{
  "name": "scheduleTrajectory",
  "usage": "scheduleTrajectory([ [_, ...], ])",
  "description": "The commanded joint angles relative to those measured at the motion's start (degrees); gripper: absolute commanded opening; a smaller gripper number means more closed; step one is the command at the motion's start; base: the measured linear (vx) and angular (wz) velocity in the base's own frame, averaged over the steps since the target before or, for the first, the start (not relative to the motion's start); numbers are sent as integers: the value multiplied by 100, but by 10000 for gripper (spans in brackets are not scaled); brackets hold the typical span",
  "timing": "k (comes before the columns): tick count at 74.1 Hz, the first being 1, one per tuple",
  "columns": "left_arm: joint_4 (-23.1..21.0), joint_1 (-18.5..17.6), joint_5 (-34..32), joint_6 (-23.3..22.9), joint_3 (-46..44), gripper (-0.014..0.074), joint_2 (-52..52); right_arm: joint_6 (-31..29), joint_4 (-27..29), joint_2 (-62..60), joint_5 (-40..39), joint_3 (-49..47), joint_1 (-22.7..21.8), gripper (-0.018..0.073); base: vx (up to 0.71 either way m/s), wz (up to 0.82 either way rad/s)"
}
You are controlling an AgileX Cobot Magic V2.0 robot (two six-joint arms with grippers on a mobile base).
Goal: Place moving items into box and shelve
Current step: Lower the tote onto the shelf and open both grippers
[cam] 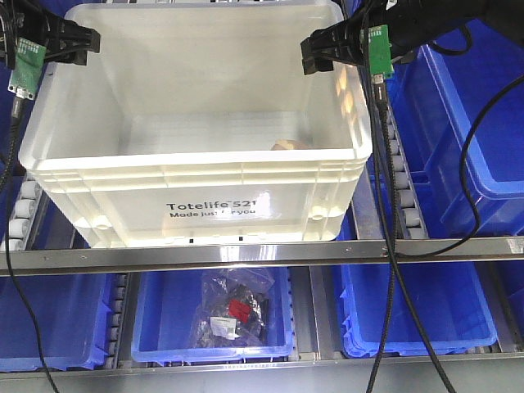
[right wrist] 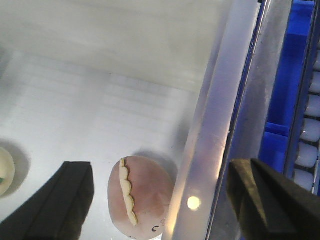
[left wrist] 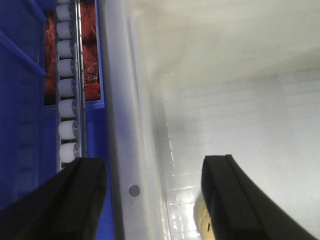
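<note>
With both toys already lying on its floor, the box (cam: 205, 176) fills the middle of the front view, sitting on the roller shelf (cam: 246, 252) with its printed face toward the lower edge. The pinkish-brown toy (right wrist: 142, 195) rests low in the right wrist view, pressed close to the box's wall; the cream toy (right wrist: 5, 171) shows at the left edge there, well apart from it. The left end effector (left wrist: 155, 197) straddles the box's left rim, one finger outside and one inside, jaws wide and holding nothing. The right end effector (right wrist: 170, 200) stands the same way over the right rim, also wide and empty. Blue bins (cam: 213, 327) sit below and to either side. I'd judge the packing done and the shelving in hand. To do it well, both arms should close on the rims together, at matching points, and push evenly so the box rolls straight without twisting against the rails.
</note>
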Motion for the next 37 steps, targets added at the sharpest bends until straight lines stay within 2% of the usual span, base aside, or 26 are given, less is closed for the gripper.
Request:
scheduleTrajectory([
  [1,22,-42,-336,-53,-205,522,-277,6,61,-331,-331,-201,3,584,0,0],
  [19,0,-42,-307,-18,-16,522,-603,21,4,-511,-94,-178,9,584,0,0],
  [27,5,-42,-770,-22,694,522,-1007,120,4,-857,-555,181,9,584,0,0],
  [37,-1,-42,-1542,-66,1741,522,-1735,148,-7,-1518,-1607,1227,9,575,0,0],
])
